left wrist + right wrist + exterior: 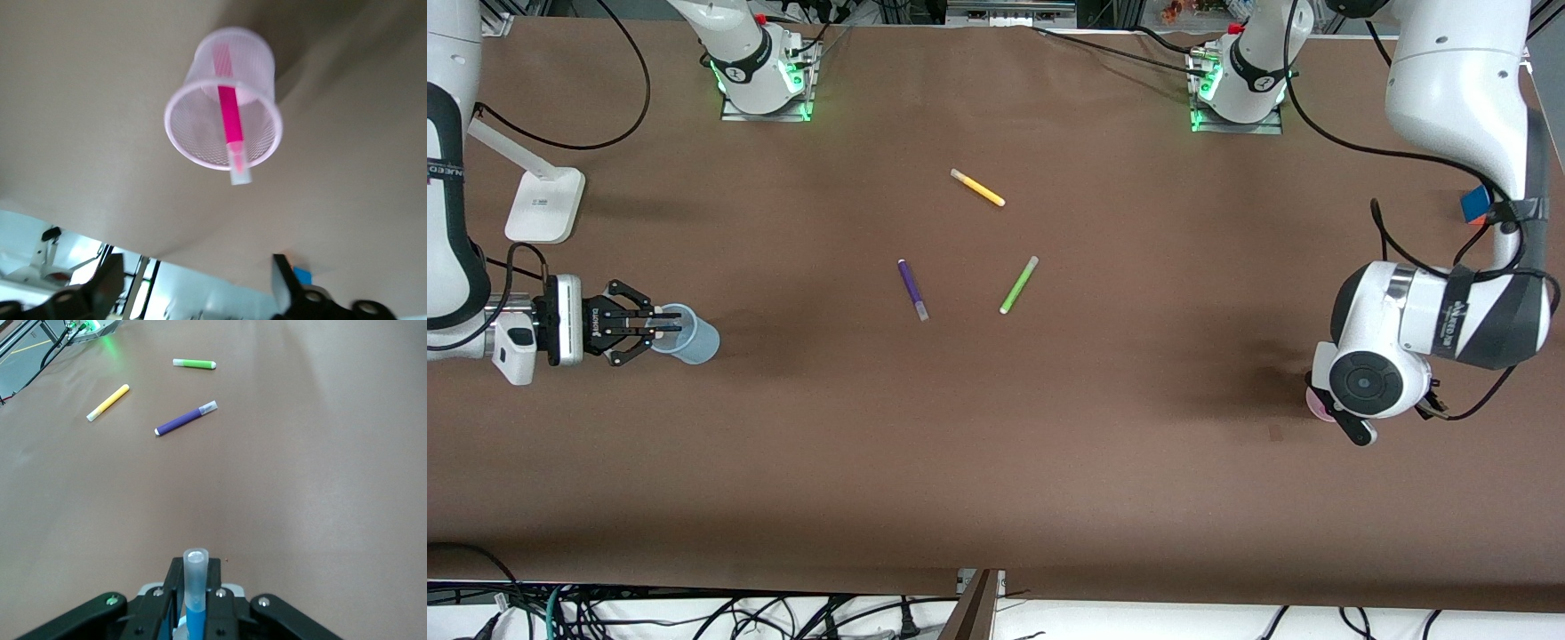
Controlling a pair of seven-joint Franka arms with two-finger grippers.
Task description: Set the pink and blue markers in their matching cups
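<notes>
At the right arm's end of the table stands a small translucent light-blue plastic cup, and the right gripper hangs directly over its rim, its black fingers clamped on a slim blue felt marker with a greyish cap; the right wrist view shows the pen held upright between the closed pads, cap end out, its lower end hidden by the fingers. Around the table's middle lie three loose pens, well apart from each other: a purple pen, a yellow pen farther from the front camera, and a green pen. At the left arm's end, a small pale-pink translucent cup holds a magenta-pink marker with a paler cap, leaning against the rim with its cap poking out. The left gripper hovers above that cup, fingers spread apart and holding nothing.
</notes>
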